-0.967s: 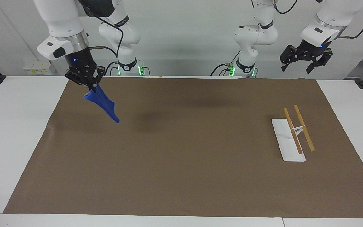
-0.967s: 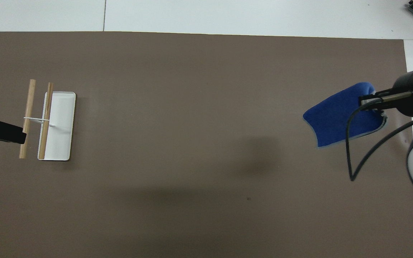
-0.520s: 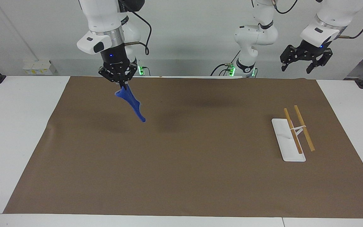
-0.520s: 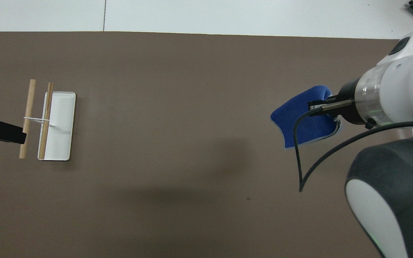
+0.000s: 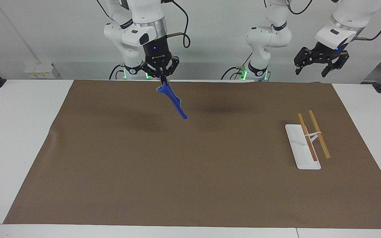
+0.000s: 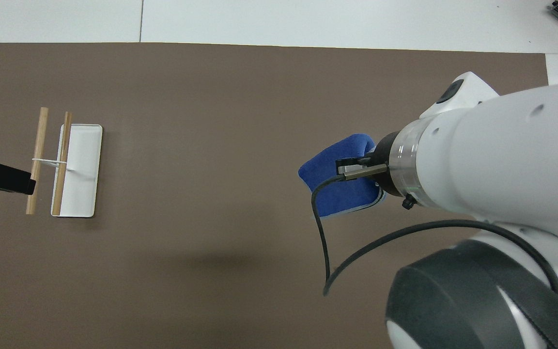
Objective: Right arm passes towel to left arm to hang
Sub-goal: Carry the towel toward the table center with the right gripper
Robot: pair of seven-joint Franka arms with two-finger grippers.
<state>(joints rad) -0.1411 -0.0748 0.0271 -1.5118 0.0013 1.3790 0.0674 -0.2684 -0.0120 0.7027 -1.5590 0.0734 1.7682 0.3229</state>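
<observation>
We see the white bench (image 5: 21,132) under a large brown mat (image 5: 190,172), and we take the hanging rack (image 5: 309,140) as our landmark: a white base plate carrying 2 wooden bars, standing on the mat toward the left arm's end.

The right arm reaches over the mat, well apart from the rack. Its right end effector (image 5: 162,80) is clenched on 1 corner of the towel (image 5: 173,99), its fingertips meeting on the cloth. The small blue towel hangs clear of the mat in the air, trailing down and slanting toward the rack's end of the bench; in the overhead view it shows as a folded blue patch (image 6: 339,182) under the arm's wrist.

The left arm waits. Its left end effector (image 5: 312,70) hangs released, fingers spread and holding nothing, up in the air over the edge of the mat nearest the robots, on the rack's end of the bench. In the overhead view only its dark tip (image 6: 3,178) shows, just beside the rack's bars.

By our reading the task is about 1 third done: the towel is picked up and in carriage, but the 2 end effectors are well apart, so the handover is not yet made and the hanging is untouched. Both bars of the rack are bare.

No containers are in view.
</observation>
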